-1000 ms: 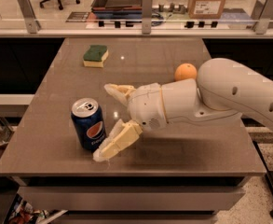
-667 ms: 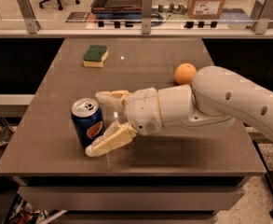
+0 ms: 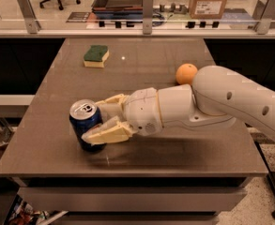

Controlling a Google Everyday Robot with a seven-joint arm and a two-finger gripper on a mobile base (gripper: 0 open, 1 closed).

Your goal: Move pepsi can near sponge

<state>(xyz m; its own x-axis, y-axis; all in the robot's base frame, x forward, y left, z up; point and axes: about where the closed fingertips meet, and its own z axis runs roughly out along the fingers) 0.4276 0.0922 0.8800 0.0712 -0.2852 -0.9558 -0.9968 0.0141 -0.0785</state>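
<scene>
The pepsi can (image 3: 82,117), dark blue with a silver top, stands upright near the front left of the brown table (image 3: 141,74). My gripper (image 3: 93,122) reaches in from the right and is closing around the can. One cream finger (image 3: 106,134) lies across its front and the other sits behind its right side. The sponge (image 3: 96,56), green over yellow, lies at the back left of the table, well away from the can.
An orange round fruit (image 3: 186,73) sits on the table's right side, just behind my white arm (image 3: 221,97). A glass rail with metal posts (image 3: 148,11) runs along the far edge. The table's front edge is just below the can.
My gripper has moved left so that its fingers went from beside the can to either side of it, and they are drawing together around it. The can has stayed in place.
</scene>
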